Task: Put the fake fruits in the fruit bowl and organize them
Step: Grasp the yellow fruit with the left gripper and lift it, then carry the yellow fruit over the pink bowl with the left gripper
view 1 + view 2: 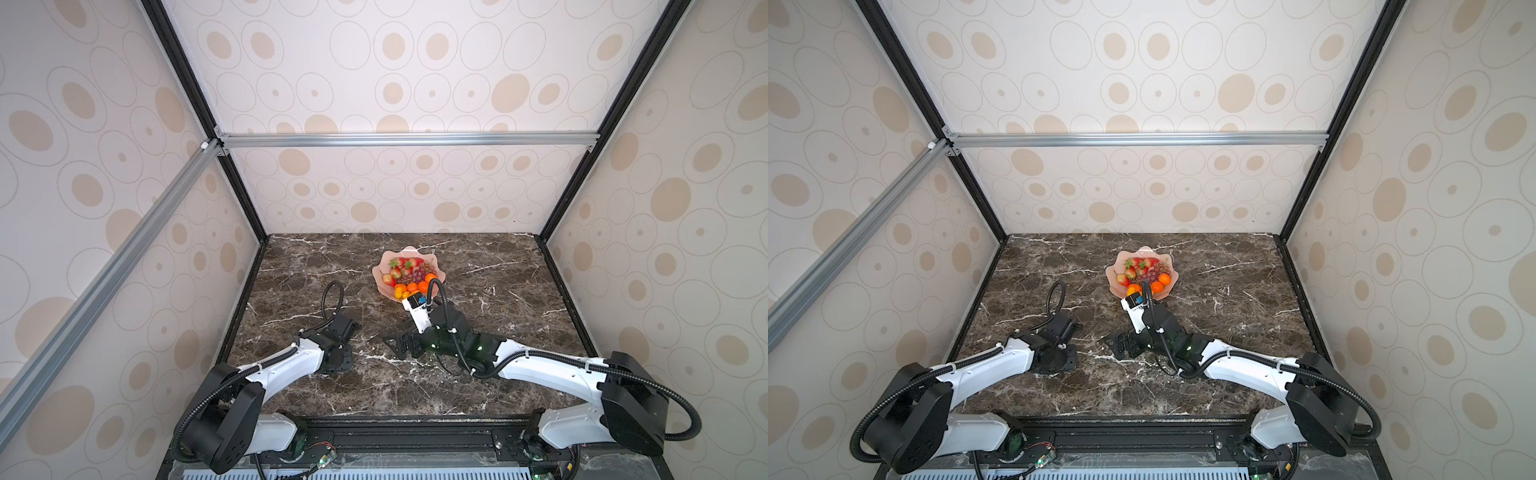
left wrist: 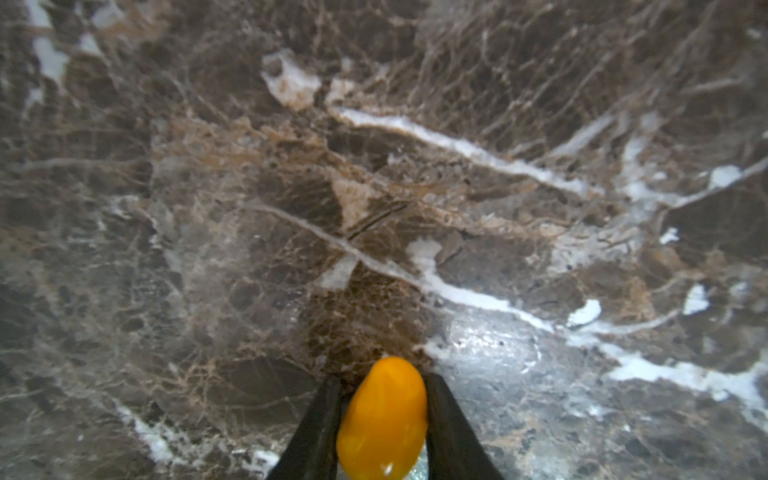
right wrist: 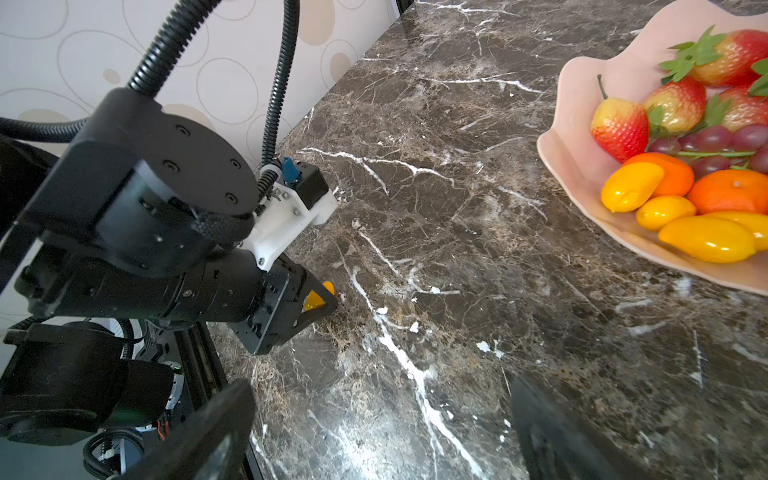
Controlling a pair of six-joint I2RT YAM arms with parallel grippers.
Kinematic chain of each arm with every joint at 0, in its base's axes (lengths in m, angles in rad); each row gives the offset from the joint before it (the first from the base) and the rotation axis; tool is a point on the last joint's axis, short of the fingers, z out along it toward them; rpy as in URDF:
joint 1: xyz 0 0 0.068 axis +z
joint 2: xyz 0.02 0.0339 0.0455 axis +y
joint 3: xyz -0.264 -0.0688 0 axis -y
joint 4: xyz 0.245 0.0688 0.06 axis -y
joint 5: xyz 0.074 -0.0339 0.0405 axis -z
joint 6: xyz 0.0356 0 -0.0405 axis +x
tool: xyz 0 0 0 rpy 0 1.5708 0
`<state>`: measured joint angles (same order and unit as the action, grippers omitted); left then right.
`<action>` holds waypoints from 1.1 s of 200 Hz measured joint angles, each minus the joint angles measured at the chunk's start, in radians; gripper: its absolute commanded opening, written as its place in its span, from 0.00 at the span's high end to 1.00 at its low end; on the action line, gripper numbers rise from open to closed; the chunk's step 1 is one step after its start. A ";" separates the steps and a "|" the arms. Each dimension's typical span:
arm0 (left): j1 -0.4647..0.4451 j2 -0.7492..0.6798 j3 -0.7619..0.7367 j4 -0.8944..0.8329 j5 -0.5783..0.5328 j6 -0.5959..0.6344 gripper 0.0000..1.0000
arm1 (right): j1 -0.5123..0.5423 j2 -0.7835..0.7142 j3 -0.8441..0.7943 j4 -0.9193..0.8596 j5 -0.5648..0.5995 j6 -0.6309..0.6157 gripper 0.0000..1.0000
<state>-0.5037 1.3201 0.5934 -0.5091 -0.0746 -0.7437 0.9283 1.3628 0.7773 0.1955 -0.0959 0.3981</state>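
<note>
While the right gripper [image 3: 382, 386] gapes empty, the left gripper [image 2: 382, 379] clasps a yellow oval fruit [image 2: 382, 419]; it lies between the jaws.

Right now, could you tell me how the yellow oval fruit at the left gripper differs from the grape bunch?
The yellow oval fruit is one yellow-orange piece; the grape bunch is a cluster of dark red grapes. The yellow oval fruit sits between the fingers of the left gripper, outside the fruit bowl; the grape bunch lies inside it, beside strawberries. Both are glossy fruits.
</note>
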 measured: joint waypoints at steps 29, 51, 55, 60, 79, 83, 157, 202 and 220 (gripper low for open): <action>0.000 0.000 0.000 0.000 0.000 0.000 0.69 | 0.000 0.000 0.000 0.000 0.006 0.000 0.01; 0.000 -0.001 0.000 0.000 -0.002 0.000 0.69 | 0.000 0.000 0.000 0.000 0.014 0.000 0.01; 0.000 -0.001 0.000 0.000 -0.002 0.000 0.69 | 0.000 0.000 0.000 0.000 0.018 0.000 0.01; 0.000 -0.002 0.000 -0.001 -0.002 0.000 0.69 | 0.000 0.000 0.000 0.000 0.020 0.000 0.01; 0.000 -0.003 0.005 -0.008 -0.002 0.002 0.69 | 0.000 0.000 -0.001 0.002 0.035 0.005 0.00; 0.000 -0.004 0.008 -0.012 -0.002 0.003 0.69 | 0.000 0.000 -0.002 0.003 0.042 0.005 0.01; -0.001 -0.014 0.205 -0.052 0.003 0.039 0.69 | -0.017 -0.063 -0.037 0.000 0.172 0.052 0.00; -0.020 0.106 0.359 -0.032 0.016 0.063 0.69 | -0.100 -0.129 -0.050 -0.067 0.234 0.093 0.00; -0.033 0.171 0.430 -0.018 0.026 0.071 0.69 | -0.155 -0.152 -0.052 -0.096 0.239 0.114 0.00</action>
<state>-0.5369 1.4906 1.0237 -0.5274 -0.0486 -0.6724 0.7731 1.2106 0.7250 0.0998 0.1429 0.5121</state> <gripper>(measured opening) 0.308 0.997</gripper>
